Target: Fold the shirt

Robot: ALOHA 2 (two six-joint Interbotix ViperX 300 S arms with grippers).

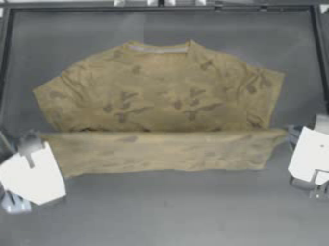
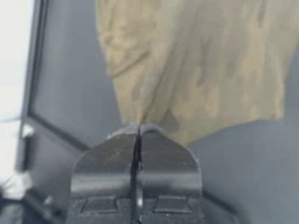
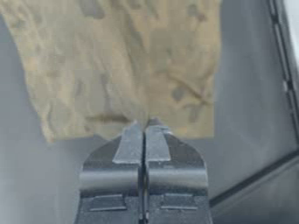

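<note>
The tan shirt (image 1: pixel 160 96) lies flat on the table with its pale collar band toward the far edge. Its lower part is folded up into a band (image 1: pixel 160 151) across the front. My left gripper (image 1: pixel 40 140) sits at the left end of that fold. In the left wrist view its jaws (image 2: pixel 139 127) are pressed together on the cloth's creased edge. My right gripper (image 1: pixel 290 134) sits at the right end of the fold. There too the jaws (image 3: pixel 144 123) are shut, pinching the shirt (image 3: pixel 123 65) at the crease.
The dark table (image 1: pixel 160 211) has a raised rim (image 1: pixel 160 8) along the far side and at both sides. Bare surface lies in front of the folded band and behind the collar.
</note>
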